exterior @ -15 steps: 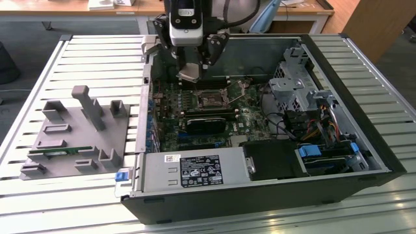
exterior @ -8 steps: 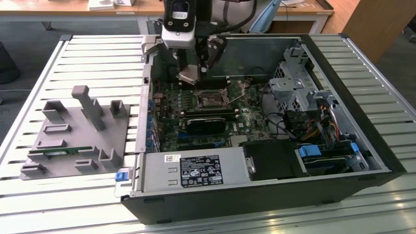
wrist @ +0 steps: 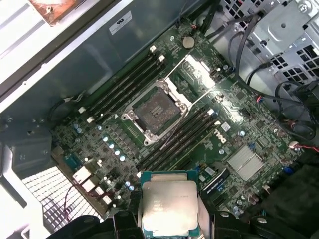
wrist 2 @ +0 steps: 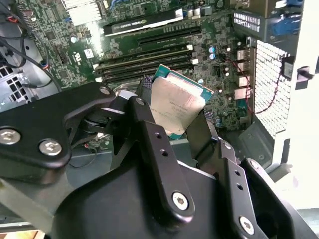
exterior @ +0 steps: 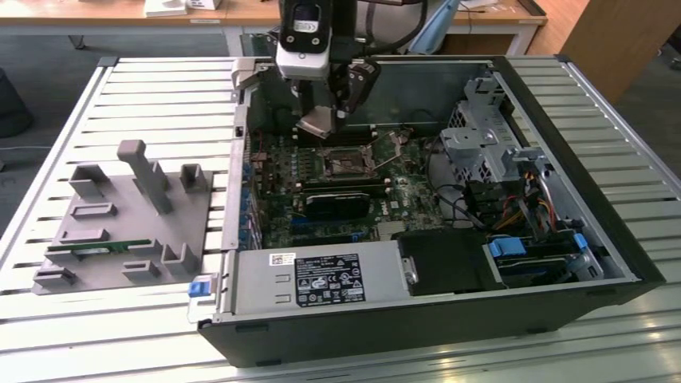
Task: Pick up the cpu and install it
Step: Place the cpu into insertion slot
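Note:
The cpu [wrist 2: 177, 102] is a flat silver-topped square with a thin green edge, and my gripper [wrist 2: 175, 130] is shut on it between two black fingers [wrist 2: 149, 130]. In the exterior view the gripper [exterior: 319, 121] hangs over the back of the open computer case with the cpu [exterior: 316, 127] tilted under it. The first wrist view has the cpu [wrist: 168, 204] held above the motherboard. Its square socket [wrist: 156, 112] lies open and bare, some way off from the chip. In the exterior view the socket [exterior: 346, 165] sits below the gripper and toward the exterior view's right.
Memory slots [wrist: 182, 134] flank the socket. A metal drive cage [exterior: 484, 132] and loose cables [exterior: 468, 203] fill the exterior view's right of the case [exterior: 596, 239]. The power supply [exterior: 319, 279] sits at the front. A grey fixture block [exterior: 117, 223] holding a green memory stick [exterior: 96, 249] stands outside on the slatted table.

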You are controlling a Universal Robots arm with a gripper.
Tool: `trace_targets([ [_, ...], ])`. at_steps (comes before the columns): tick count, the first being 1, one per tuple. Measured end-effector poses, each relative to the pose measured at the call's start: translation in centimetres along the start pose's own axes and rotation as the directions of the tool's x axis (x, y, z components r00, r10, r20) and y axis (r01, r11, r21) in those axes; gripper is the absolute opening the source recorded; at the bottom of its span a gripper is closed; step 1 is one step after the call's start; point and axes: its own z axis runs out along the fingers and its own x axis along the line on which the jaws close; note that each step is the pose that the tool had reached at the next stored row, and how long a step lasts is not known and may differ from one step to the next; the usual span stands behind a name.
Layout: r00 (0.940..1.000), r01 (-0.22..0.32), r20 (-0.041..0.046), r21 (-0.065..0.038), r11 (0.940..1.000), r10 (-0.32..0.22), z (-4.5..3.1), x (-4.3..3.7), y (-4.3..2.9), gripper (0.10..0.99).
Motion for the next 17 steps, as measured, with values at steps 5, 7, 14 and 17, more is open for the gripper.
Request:
trace_targets([
  [5,1.0,-0.001,-0.0001,0.0,1.0,0.001,0.24,0.13,0.74,0.533],
  [7,1.0,-0.001,-0.0002,0.0,1.0,0.001,0.3,0.19,1.07,0.533],
  [14,1.0,-0.001,-0.0005,0.001,1.0,0.001,0.69,0.46,2.49,0.533],
  [17,1.0,-0.001,-0.0008,0.001,1.0,0.001,0.98,0.44,3.07,0.533],
])
